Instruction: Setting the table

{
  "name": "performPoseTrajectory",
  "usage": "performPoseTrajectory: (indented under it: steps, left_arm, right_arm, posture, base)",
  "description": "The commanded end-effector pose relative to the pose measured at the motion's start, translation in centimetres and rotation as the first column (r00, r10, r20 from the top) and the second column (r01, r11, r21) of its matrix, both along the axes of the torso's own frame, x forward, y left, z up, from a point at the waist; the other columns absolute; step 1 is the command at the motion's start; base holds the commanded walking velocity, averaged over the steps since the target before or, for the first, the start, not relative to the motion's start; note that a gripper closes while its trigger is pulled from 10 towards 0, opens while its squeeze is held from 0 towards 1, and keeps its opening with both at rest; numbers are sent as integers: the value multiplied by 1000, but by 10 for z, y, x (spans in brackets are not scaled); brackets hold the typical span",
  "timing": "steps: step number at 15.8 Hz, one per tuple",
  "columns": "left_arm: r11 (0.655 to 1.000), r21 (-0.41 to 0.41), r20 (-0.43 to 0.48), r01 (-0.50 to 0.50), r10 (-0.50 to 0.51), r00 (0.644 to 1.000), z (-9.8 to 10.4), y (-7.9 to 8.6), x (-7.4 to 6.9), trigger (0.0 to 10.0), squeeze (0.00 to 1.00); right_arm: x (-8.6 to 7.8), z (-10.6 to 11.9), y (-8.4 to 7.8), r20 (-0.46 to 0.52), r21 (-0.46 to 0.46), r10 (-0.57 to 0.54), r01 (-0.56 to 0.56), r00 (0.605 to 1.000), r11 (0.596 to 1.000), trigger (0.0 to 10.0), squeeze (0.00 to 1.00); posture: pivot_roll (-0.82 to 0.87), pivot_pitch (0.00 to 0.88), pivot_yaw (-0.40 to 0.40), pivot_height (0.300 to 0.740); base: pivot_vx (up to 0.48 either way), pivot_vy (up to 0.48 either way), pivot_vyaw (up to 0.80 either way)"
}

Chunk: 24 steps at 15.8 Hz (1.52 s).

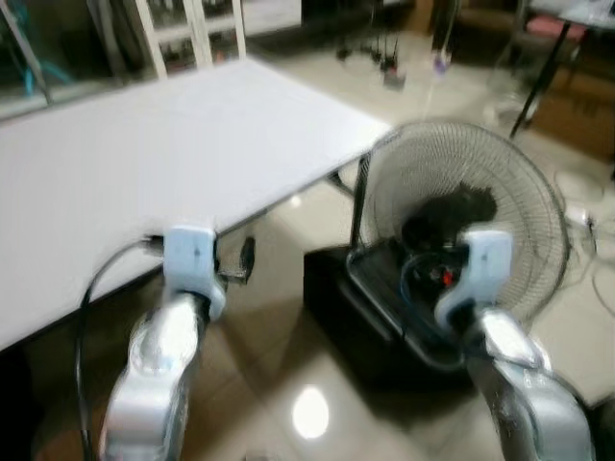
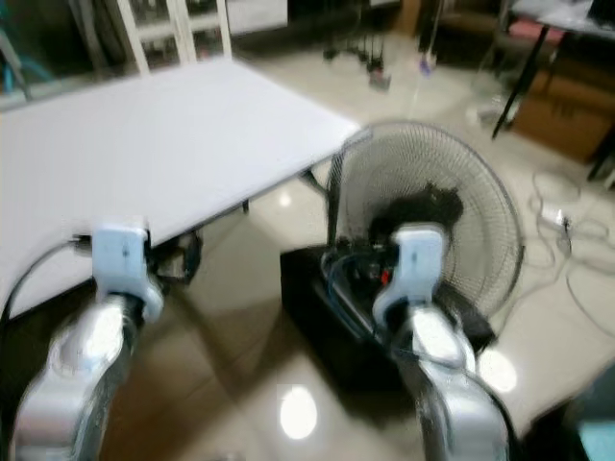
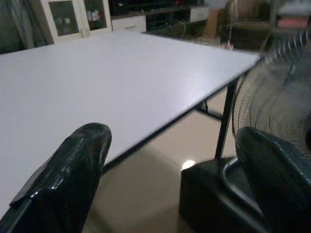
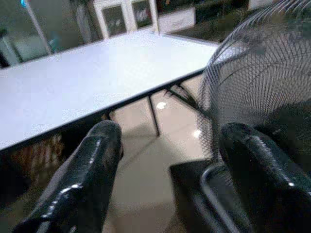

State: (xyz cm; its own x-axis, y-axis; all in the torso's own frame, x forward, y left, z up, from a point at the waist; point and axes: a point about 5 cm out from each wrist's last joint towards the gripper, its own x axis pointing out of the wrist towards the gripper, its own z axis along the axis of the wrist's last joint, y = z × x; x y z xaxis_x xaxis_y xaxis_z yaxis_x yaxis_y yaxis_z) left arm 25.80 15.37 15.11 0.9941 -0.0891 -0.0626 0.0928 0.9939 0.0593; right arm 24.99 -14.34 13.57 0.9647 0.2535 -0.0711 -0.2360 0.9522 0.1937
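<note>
A long white table (image 1: 144,144) with a bare top stretches across the left and middle, just ahead of me. Both silver arms are raised in front of me. My left gripper (image 3: 175,138) hangs at the table's near edge, open, with nothing between its black fingers (image 3: 73,170). My right gripper (image 4: 170,132) is open too and holds nothing. It sits off the table's right corner, close in front of a standing fan (image 1: 461,211). No tableware is visible.
The fan's wire cage stands on the tiled floor beside a low black box (image 1: 346,317), right of the table's corner. A white glass-door cabinet (image 1: 183,38) is behind the table. Cables (image 2: 567,221) trail on the floor at the right, near another dark-legged table (image 1: 548,58).
</note>
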Motion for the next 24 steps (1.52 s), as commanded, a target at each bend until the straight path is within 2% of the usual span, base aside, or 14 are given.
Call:
performPoseTrajectory:
  steps: [1, 5, 6, 7, 11, 12, 13, 14, 20, 22, 24]
  left_arm:
    - [1000, -7, -11, 3, -3, 1000, 0, 1, -3, 10000, 1000]
    - [998, 66, -4, 7, -7, 1000, 3, 0, -3, 10000, 1000]
    - [996, 91, 7, -8, 7, 1000, 4, 1, -3, 10000, 373]
    - [996, 89, 9, -10, 9, 1000, 4, 1, -3, 10000, 0]
    - [993, 120, 37, 21, -26, 999, 13, -2, -2, 10000, 0]
    - [994, 111, 42, 18, -23, 999, 16, -2, -2, 10000, 0]
    - [993, 113, 43, 21, -26, 999, 16, -3, -2, 10000, 0]
    - [993, 114, 41, 23, -28, 999, 15, -4, -3, 10000, 0]
    - [990, 136, 32, 27, -32, 999, 16, -4, -2, 10000, 0]
    - [989, 145, 36, 16, -21, 999, 18, -1, 1, 10000, 0]
    - [988, 155, 37, 3, -9, 999, 20, 3, 4, 10000, 0]
  right_arm:
    - [-1, 2, -2, 2, 24, -3, 3, 1000, 1000, 10000, 1000]
    - [-2, 3, -5, -2, 42, -7, 7, 1000, 999, 10000, 1000]
    - [-2, 3, -5, -1, 47, -1, 1, 1000, 999, 10000, 1000]
    - [-2, 3, -5, 0, 48, 2, -2, 1000, 999, 10000, 1000]
    - [-5, 6, 0, 5, 41, 67, -67, 998, 997, 10000, 1000]
    - [-6, 6, 3, 4, 13, 79, -80, 997, 997, 10000, 1000]
    - [-4, 7, 3, 11, 16, 71, -71, 997, 997, 10000, 173]
    - [-3, 8, 3, 11, 23, 67, -68, 998, 997, 10000, 0]
    - [0, 14, 9, 43, -59, 102, -99, 994, 993, 10000, 0]
    - [5, 20, 4, 58, -59, 41, -38, 997, 998, 10000, 0]
    - [11, 25, 1, 80, -110, -4, 13, 997, 994, 10000, 0]
  posture:
    - [26, 0, -24, 740]
    - [29, 0, -35, 740]
    - [29, 0, -35, 740]
    - [31, 0, -40, 740]
    - [27, 0, -36, 740]
    - [26, 0, -35, 740]
    - [27, 0, -35, 740]
    - [26, 0, -35, 740]
    - [28, 0, -30, 740]
    - [24, 0, -24, 740]
    - [19, 0, -17, 740]
  base:
    - [0, 0, 800]
    - [0, 0, 800]
    - [0, 0, 800]
    - [0, 0, 800]
    - [0, 0, 800]
    - [0, 0, 712]
    - [0, 0, 0]
    - [0, 0, 0]
    - [0, 339, 86]
    - [0, 369, 278]
    - [0, 371, 0]
